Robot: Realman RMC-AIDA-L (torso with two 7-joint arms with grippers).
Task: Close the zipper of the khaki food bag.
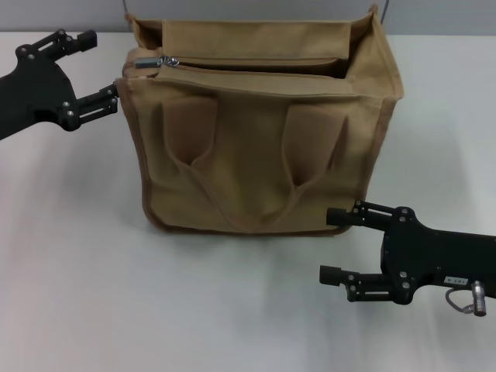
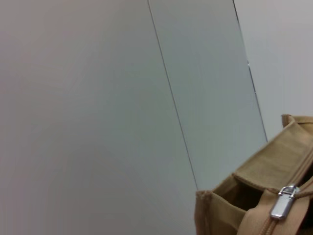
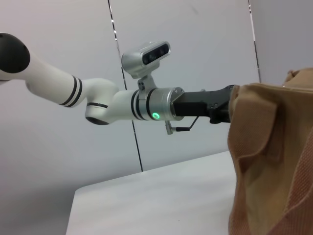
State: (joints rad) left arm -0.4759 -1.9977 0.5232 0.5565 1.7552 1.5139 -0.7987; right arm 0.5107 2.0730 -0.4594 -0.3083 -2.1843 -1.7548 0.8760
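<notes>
The small silver metal zipper slider (image 1: 149, 62) sits at the left end of the boxy tan canvas food bag (image 1: 256, 132); the zipper line runs left to right along its top; the left end effector (image 1: 87, 68), fingers apart, is just beside that corner, far nearer than the right end effector (image 1: 339, 244), also spread, low at the bag's front right on the white counter (image 1: 116, 310).

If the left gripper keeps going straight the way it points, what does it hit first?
Probably the khaki food bag: the open left gripper points at its upper end corner, near the zipper slider. Depth is unclear.
</notes>
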